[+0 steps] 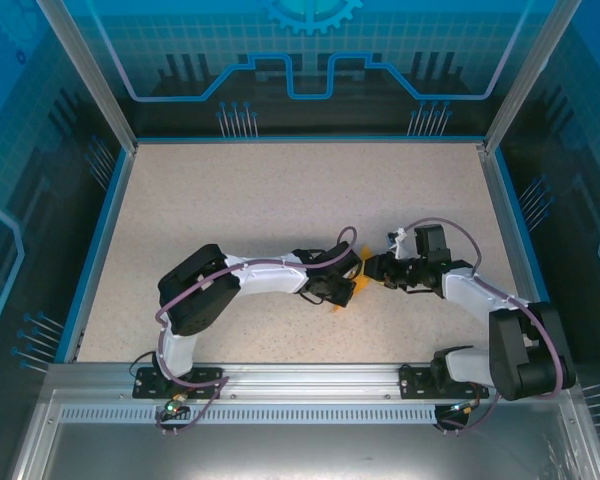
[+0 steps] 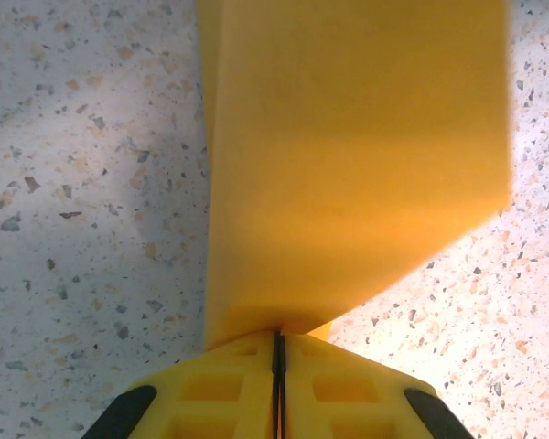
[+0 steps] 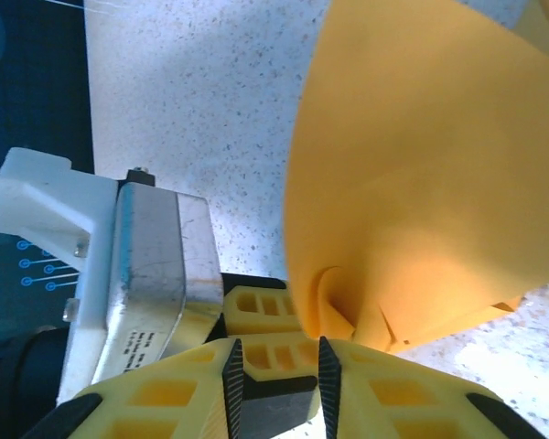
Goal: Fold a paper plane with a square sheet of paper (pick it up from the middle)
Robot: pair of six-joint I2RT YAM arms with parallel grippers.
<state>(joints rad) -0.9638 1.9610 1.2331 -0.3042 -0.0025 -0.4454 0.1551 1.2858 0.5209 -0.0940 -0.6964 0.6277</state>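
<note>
Left gripper (image 2: 278, 338): I see its jaws pressed together on the near edge of the folded orange-yellow paper (image 2: 348, 155), which sits over the table (image 1: 280, 200) between both arms. Right gripper (image 3: 274, 357): jaws narrowly parted with nothing between them, the paper just beside one fingertip.

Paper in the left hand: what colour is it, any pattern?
The paper is plain orange-yellow, no pattern; best seen in the left wrist view.

Smooth matt paper (image 2: 348, 165), speckled table (image 1: 280, 200), apparently plastic yellow fingers (image 2: 210, 393).
</note>
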